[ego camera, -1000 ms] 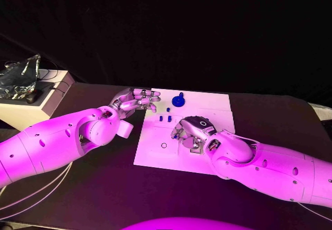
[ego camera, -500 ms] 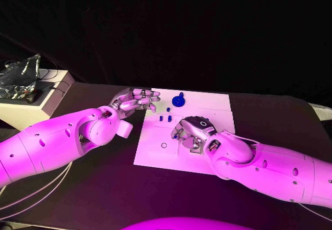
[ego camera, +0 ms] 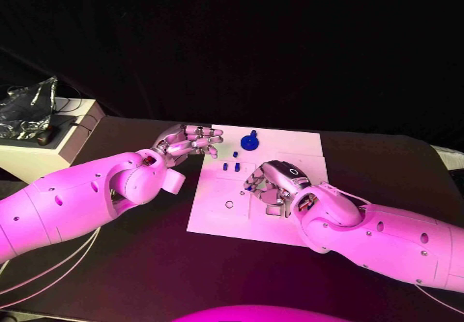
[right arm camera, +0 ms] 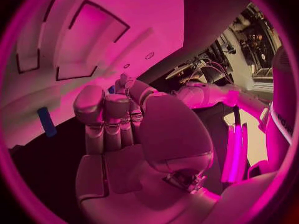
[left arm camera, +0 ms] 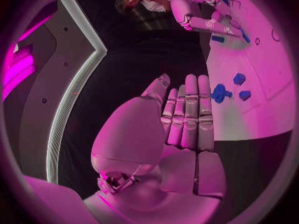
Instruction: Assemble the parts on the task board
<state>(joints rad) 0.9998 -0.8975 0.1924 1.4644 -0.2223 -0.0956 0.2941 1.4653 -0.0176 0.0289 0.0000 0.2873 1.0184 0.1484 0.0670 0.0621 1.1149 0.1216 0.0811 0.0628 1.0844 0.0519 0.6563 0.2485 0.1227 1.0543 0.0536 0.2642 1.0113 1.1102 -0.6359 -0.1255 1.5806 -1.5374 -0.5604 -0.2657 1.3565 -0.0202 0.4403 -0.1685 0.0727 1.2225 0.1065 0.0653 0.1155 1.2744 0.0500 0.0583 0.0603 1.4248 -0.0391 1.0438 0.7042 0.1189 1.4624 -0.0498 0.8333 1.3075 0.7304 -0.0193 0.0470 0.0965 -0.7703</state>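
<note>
The white task board (ego camera: pixel 290 144) lies mid-table. A blue wheel-shaped part (ego camera: pixel 251 141) sits near its far edge, with small blue pegs (ego camera: pixel 230 165) just in front of it. My right hand (ego camera: pixel 275 182) hovers low over the board's middle, fingers pointing down. In the right wrist view a bit of blue part (right arm camera: pixel 112 89) shows pinched between the thumb and a fingertip of that hand (right arm camera: pixel 124 129), and a blue peg (right arm camera: pixel 45 121) lies on the board beyond. My left hand (ego camera: pixel 188 139) hovers at the board's left edge, its fingers (left arm camera: pixel 187 114) straight, together and holding nothing.
A pale box (ego camera: pixel 43 144) carrying a crumpled clear bag (ego camera: pixel 24 104) and cables stands at the table's far left. A small ring-shaped hole (ego camera: pixel 229 203) marks the board's near left part. Dark table surface surrounds the board.
My right hand has shifted slightly toward the right over the board and turned a little. The left hand and the loose blue parts stay where they were.
</note>
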